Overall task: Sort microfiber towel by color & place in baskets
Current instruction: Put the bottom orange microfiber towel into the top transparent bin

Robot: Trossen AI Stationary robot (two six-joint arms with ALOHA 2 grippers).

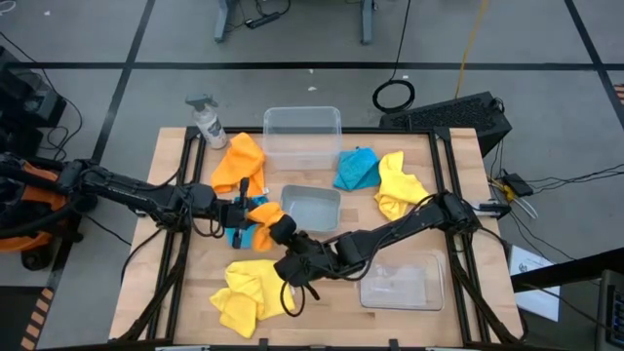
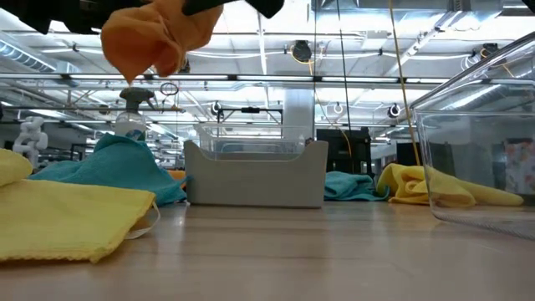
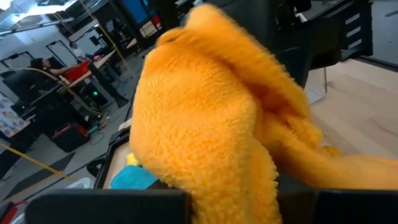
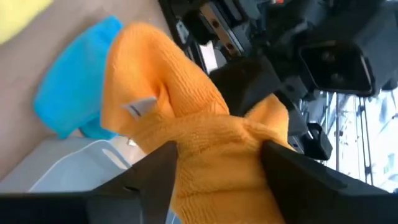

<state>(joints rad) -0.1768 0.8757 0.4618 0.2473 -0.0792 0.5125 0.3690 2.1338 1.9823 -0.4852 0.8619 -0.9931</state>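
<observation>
Orange fleecy towel (image 1: 263, 212) pinched in left fingers (image 1: 244, 210); right fingers (image 4: 217, 168) straddle its bunched folds.

Centre blocked: both grippers meet over orange towel (image 1: 263, 213); small grey basket (image 1: 312, 207) adjoining. Bare tabletop (image 1: 322, 302) open along near edge.

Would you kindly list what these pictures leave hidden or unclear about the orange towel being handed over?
- Left pincer: the left wrist view is filled by the orange towel, which hides its tips.
- Right pincer: towel lies between the fingers; whether they press it is unclear.
- Low view: the towel's top and both pincers are cut off by the edge.
- Turquoise towel: mostly covered in the high view.
</observation>
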